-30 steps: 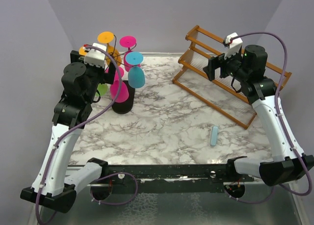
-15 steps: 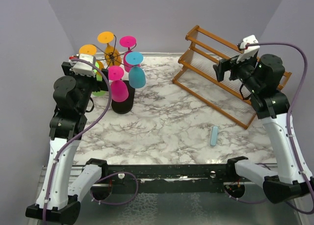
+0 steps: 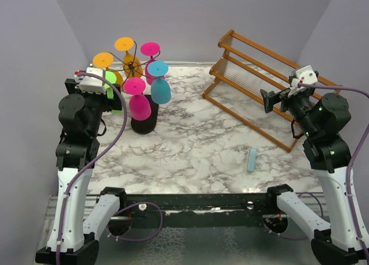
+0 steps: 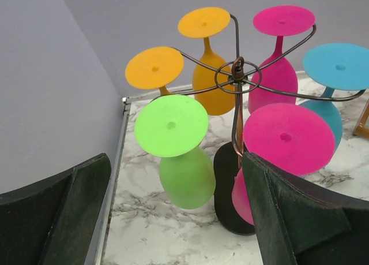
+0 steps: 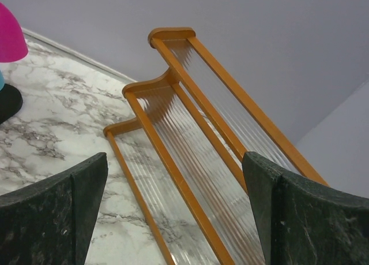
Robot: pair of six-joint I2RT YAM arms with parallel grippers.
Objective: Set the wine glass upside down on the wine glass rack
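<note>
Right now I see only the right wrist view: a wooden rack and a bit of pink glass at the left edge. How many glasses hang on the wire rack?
Observer: Six, all upside down on the wine glass rack: two orange glasses, two pink glasses, a green glass, a blue glass.
Operator: Does the left gripper hold anything?
Observer: No, it is open and empty, facing that rack.
Operator: Is something loose on the table?
Observer: A small light blue object lies flat on the near side of the wooden rack, apart from it.

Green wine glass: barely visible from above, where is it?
Left wrist view: the green wine glass hangs upside down left of the wine glass rack's post, next to an orange glass.
</note>
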